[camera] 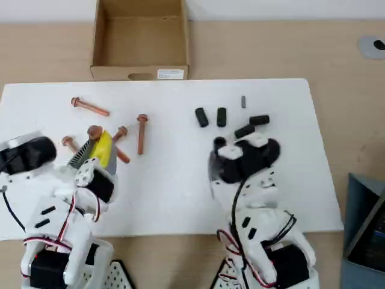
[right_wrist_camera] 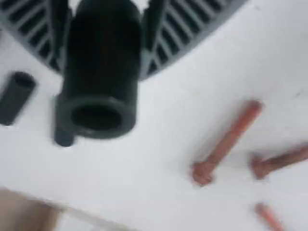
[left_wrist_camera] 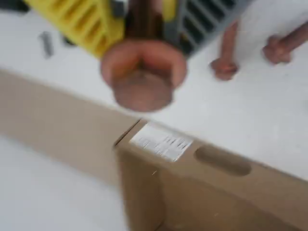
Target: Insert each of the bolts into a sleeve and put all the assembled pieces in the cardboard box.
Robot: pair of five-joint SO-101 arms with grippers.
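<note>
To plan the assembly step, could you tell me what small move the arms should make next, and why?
Probably bring the bolt in the left gripper toward the sleeve in the right gripper and align them: each is gripped, not yet joined.

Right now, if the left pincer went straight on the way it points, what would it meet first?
Likely the cardboard box, at its front wall; the bolt it grips leads. Depth is unclear.

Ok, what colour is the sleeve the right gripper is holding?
Black. The sleeve shows best in the right wrist view.
</note>
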